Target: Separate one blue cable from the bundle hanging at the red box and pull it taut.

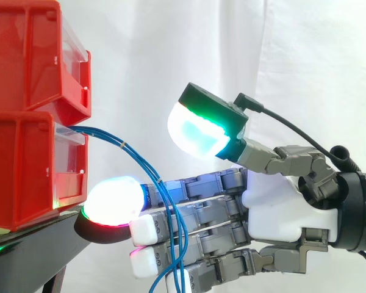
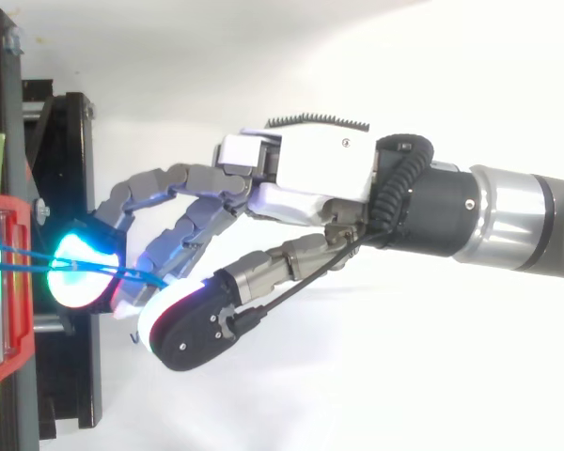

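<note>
White curtain (image 1: 293,61); half-open fingers (image 1: 201,210) touch cables (image 1: 123,145).

From where I stand, the lower ends of the thin blue cables (image 1: 123,145) are cut off by the side view's bottom edge, the stacked red plastic bins (image 1: 24,171) by its left edge, and from above the strands slip out of sight under the robot hand (image 2: 310,169).
</note>
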`<state>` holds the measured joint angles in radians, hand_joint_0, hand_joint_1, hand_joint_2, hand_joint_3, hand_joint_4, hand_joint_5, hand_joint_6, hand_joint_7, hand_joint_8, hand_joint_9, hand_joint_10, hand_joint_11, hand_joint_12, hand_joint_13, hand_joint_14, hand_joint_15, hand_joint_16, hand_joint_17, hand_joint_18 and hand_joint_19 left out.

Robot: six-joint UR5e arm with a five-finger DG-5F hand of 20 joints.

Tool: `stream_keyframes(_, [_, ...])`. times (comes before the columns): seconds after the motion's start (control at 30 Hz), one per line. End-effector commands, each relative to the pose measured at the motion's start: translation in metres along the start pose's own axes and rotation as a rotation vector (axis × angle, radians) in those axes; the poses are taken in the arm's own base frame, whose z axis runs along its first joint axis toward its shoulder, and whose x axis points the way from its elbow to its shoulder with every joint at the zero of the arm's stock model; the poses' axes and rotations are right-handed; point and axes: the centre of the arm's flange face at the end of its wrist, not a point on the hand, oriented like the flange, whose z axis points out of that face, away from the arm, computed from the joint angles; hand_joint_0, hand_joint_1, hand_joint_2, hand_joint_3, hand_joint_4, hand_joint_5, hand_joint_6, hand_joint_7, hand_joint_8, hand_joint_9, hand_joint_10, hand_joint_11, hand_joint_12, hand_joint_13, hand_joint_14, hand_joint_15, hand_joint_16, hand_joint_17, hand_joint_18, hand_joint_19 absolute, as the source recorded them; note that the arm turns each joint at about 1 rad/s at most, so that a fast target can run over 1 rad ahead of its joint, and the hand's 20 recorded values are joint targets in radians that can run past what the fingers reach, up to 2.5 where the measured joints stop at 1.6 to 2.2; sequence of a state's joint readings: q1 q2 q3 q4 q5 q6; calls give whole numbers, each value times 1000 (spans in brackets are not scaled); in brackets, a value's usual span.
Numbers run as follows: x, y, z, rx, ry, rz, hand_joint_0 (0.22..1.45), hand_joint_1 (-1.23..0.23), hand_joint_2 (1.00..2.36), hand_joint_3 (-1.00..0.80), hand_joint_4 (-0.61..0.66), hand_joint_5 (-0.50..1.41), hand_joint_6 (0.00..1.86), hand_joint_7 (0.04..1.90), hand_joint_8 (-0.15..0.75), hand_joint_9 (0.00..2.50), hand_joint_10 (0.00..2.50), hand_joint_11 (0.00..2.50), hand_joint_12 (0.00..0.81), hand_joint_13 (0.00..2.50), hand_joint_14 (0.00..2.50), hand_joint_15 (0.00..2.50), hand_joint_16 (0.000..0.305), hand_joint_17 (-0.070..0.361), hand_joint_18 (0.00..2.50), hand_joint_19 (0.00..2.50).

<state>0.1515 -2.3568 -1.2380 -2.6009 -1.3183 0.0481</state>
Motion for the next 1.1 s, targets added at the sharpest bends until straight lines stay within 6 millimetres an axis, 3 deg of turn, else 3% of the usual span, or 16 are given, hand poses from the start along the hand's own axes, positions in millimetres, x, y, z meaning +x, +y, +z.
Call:
stream_keyframes(0.0, [2,-1,-1,4,39,8,621,-685,1003,-467,276,-175,502,776,331,894,10,380,309,894,13,337,34,77,854,328])
stream_keyframes(0.23, [2,1,1,-11,134,16,623,-684,1003,-461,289,-170,502,791,329,938,11,411,318,934,13,362,34,75,849,336])
stream_keyframes(0.47, [-10,4,2,-16,132,37,676,-656,1014,-325,291,-162,502,808,336,974,11,428,319,972,13,375,33,73,862,330])
stream_keyframes(0.87, [-46,7,1,-15,140,46,676,-607,1014,-328,299,-153,503,813,339,1009,11,419,324,990,15,382,33,74,869,334])
stream_keyframes(1.07, [-48,29,2,-45,137,25,681,-607,1015,-319,301,-148,503,843,339,1013,12,436,326,1000,14,387,33,75,871,332])
